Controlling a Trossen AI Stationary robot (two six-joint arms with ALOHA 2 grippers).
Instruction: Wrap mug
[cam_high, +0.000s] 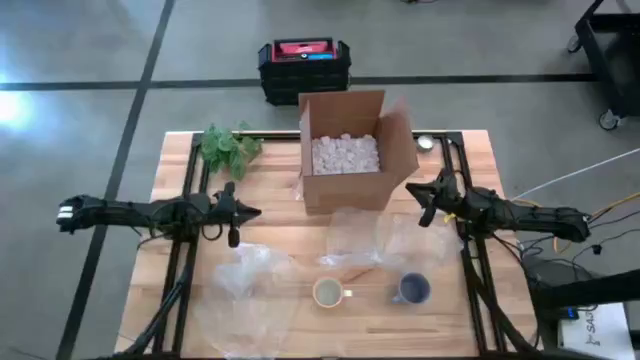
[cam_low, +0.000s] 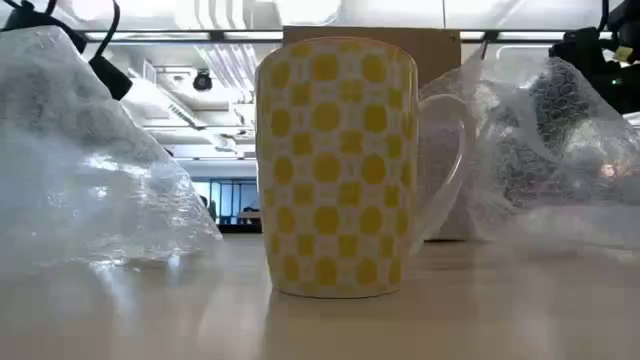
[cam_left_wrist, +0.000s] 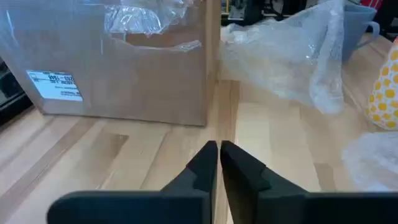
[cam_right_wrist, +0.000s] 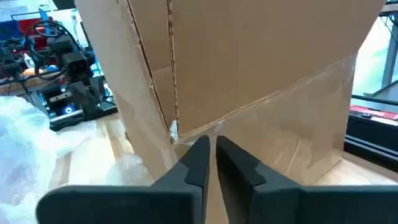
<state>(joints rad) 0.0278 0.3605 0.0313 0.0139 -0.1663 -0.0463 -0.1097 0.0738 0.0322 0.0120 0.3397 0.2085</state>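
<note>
Your yellow-checked mug (cam_high: 328, 292) stands upright near the front edge of the worktop (cam_high: 470, 320), handle toward the blue-grey mug (cam_high: 411, 289) just beside it. Judge it as glazed ceramic: rigid, fairly heavy for its size, slick on the wall, and liable to chip if it tips. The low view shows the handle (cam_low: 455, 160) as an open loop, so the rim or that loop should give you the surest hold; a pinch across the round wall would likely slip.

Sheets of bubble wrap (cam_high: 245, 275) lie around it, one to its left, another (cam_high: 385, 240) behind it toward the cardboard box (cam_high: 350, 150). Expect the wrap to be light, limp and springy, so it will want pinning while you fold it. The box is open and holds white packing peanuts (cam_high: 345, 153).

Your left end effector (cam_high: 232, 212) hovers closed, clear of the mug, left of the box. Your right end effector (cam_high: 428, 200) is closed too, a short gap from the box's right side, holding nothing.
</note>
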